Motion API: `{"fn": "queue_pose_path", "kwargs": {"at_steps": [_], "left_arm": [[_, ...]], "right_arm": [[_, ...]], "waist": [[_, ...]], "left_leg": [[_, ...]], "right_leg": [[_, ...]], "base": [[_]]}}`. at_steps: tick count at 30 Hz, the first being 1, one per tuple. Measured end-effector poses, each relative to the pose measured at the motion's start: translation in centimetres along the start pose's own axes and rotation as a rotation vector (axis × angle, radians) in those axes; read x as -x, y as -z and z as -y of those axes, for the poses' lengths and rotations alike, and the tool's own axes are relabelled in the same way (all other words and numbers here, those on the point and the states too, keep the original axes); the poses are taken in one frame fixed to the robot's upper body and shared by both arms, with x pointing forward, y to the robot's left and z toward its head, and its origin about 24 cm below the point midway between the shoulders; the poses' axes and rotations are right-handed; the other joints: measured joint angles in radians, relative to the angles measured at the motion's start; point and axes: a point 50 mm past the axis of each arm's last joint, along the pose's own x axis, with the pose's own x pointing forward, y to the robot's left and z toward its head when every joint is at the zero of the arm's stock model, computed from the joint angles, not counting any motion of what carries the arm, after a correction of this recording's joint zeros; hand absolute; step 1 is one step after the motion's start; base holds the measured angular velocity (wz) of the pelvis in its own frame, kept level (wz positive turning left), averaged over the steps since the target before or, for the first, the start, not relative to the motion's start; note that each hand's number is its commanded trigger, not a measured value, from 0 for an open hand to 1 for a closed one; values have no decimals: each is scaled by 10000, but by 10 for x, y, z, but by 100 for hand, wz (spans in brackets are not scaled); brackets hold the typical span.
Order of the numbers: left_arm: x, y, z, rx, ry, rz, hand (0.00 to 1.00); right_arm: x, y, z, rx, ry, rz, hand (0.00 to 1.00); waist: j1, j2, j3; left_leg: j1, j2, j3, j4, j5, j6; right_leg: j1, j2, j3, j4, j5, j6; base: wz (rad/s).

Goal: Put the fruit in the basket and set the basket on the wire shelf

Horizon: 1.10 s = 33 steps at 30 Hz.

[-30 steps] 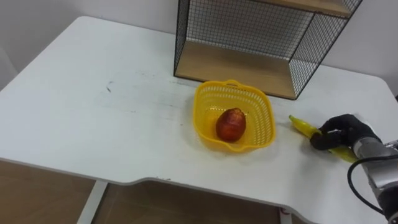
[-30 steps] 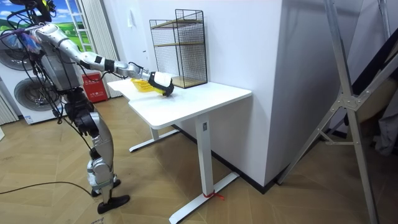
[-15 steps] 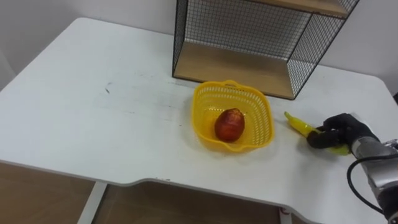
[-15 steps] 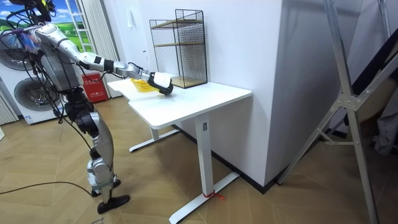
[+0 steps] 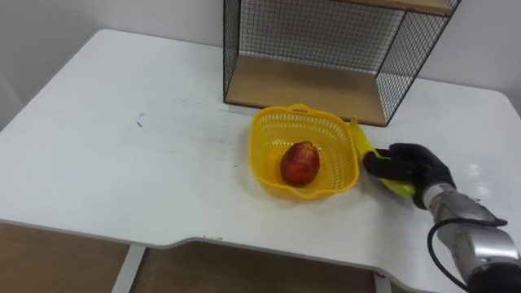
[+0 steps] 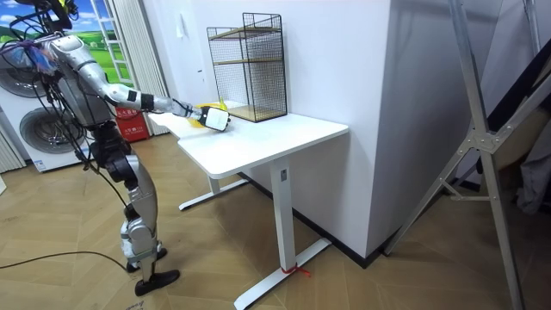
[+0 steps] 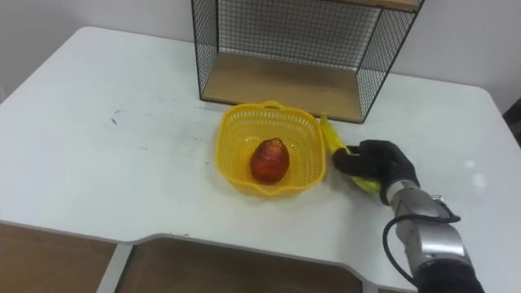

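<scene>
A yellow plastic basket (image 5: pixel 266 132) (image 7: pixel 236 127) rests on the white table (image 5: pixel 122 163), with a red fruit (image 5: pixel 299 162) (image 7: pixel 268 159) lying inside it. Just right of the basket's rim, my right hand (image 5: pixel 409 167) (image 7: pixel 380 163) is shut on a yellow banana (image 5: pixel 361 143) (image 7: pixel 330 135), whose free end points toward the shelf. The black wire shelf (image 5: pixel 326 49) (image 7: pixel 293 45) with a wooden bottom board stands right behind the basket. In the room view I stand at the table's long front side, right arm stretched over it, right hand (image 6: pixel 215 120) beside the basket (image 6: pixel 196 116).
The table's front edge (image 5: pixel 212 240) runs close below the basket. Bare tabletop spreads to the left of the basket. In the room view a washing machine (image 6: pixel 30 120) and a red box (image 6: pixel 129 120) stand behind me.
My right hand has carried the banana leftward, from the table's right part up to the basket's right rim. The basket and the red fruit stayed put.
</scene>
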Motion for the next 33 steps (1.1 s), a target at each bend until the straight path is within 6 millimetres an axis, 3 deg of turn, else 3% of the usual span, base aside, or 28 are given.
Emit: {"fn": "queue_pose_path", "kwargs": {"at_steps": [3, 8, 21, 29, 33], "left_arm": [[0, 4, 2, -45, -1, -128, 0], [1, 6, 13, 35, 261, -206, 0], [3, 12, 24, 53, 496, -340, 0], [4, 13, 26, 74, 568, -351, 0], [4, 14, 27, 60, 615, -403, 0]], "right_arm": [[0, -1, -8, -1515, -203, 244, 100], [4, -10, -14, -3489, -575, 800, 100], [11, -24, -20, -5279, -1207, 1506, 100], [12, -28, -20, -5108, -1131, 1874, 100], [16, -41, -26, -3222, -1173, 2480, 100]], "waist": [[-137, 108, 17], [-179, 351, -69], [-181, 404, -28], [-200, 296, -65], [-209, 277, -73]], "left_leg": [[0, 4, -5, 25, -1, 1], [20, 1, 32, 19, -1, 1], [-24, 1, 79, -13, -1, 1], [-167, 4, 72, 34, 0, 1], [-236, 8, 50, 59, 0, 1]], "right_leg": [[18, 11, 0, 4, 5, -1], [1, 10, 12, 16, 8, -5], [-95, 37, 139, 17, 12, -10], [-190, 11, -2, 12, 12, -10], [-229, 1, 11, 33, 11, -9]], "base": [[0], [0], [-1], [2], [1]]}}
